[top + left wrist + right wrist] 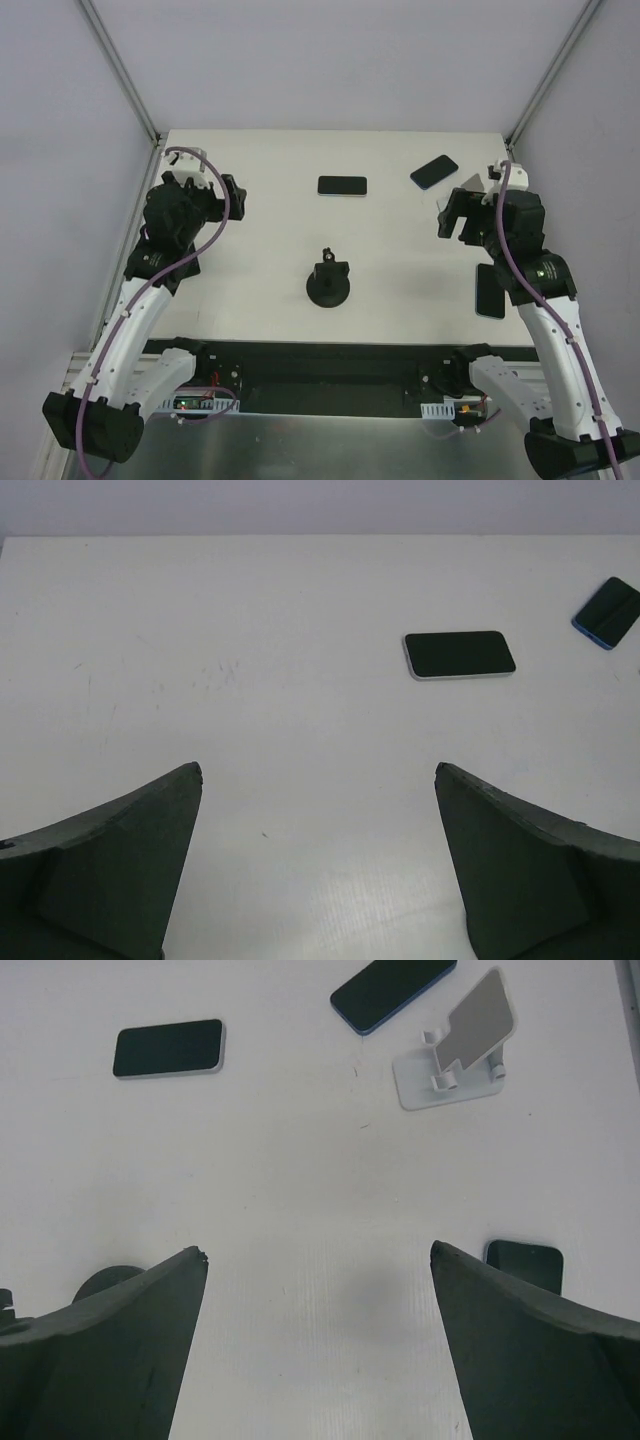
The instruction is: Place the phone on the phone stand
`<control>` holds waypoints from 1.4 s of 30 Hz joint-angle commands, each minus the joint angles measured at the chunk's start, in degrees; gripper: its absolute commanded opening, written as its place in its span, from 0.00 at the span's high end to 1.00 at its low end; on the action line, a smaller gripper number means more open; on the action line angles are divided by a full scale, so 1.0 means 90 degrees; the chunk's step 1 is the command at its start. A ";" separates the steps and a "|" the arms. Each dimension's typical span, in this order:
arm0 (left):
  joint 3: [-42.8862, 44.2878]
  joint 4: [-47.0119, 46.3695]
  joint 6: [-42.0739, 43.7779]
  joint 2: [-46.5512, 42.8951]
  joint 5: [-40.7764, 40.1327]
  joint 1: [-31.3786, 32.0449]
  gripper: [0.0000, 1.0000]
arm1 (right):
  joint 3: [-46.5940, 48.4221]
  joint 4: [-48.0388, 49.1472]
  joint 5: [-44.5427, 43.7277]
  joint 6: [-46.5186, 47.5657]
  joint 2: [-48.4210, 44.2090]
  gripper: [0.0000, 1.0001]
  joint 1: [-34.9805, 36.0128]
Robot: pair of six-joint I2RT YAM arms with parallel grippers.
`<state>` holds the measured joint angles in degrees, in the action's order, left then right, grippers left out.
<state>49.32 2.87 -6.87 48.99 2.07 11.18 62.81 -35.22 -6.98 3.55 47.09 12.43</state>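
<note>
The black phone stand [328, 281], a round disc with a short knobbed post, stands mid-table; its base peeks past my right wrist's left finger [105, 1280]. Three phones lie flat. A black one with a silver edge [342, 186] [459, 654] [168, 1048] is at the back centre. A blue-edged one [433, 171] [607, 612] [392, 982] lies to its right. A dark one [490, 291] [525, 1263] is partly under my right arm. My left gripper [236, 198] [318, 770] hangs open at the left, holding nothing. My right gripper [446, 215] [318, 1250] hangs open at the right, also holding nothing.
A white folding stand [455, 1055] [478, 185] sits at the back right, just beyond my right gripper. Grey walls close in the white table [400, 300] on three sides.
</note>
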 commanded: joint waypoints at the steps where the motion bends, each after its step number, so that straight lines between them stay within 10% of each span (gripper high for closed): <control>1: 0.0641 0.0596 0.0070 0.0746 -0.0374 -0.0012 0.01 | 0.0268 -0.0071 -0.0269 -0.0170 0.0159 0.04 0.0240; 11: 0.2146 0.3096 -0.1149 0.2495 -0.3813 -0.0168 0.01 | 0.0502 -0.0460 0.0366 -0.0092 0.0421 0.04 0.0338; 25: 0.0937 0.3206 -0.1786 0.2154 -0.2505 -0.1896 0.01 | 0.0561 -0.0452 0.0980 -0.0189 0.0188 0.04 0.0387; 42: 0.0467 0.2884 -0.1121 0.2700 -0.2573 -0.1896 0.01 | -0.0249 0.0300 0.1704 -0.0365 -0.0213 0.04 0.0524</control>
<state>52.03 30.04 -20.16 70.61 -21.47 -6.00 61.98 -36.45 6.48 1.04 46.92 16.75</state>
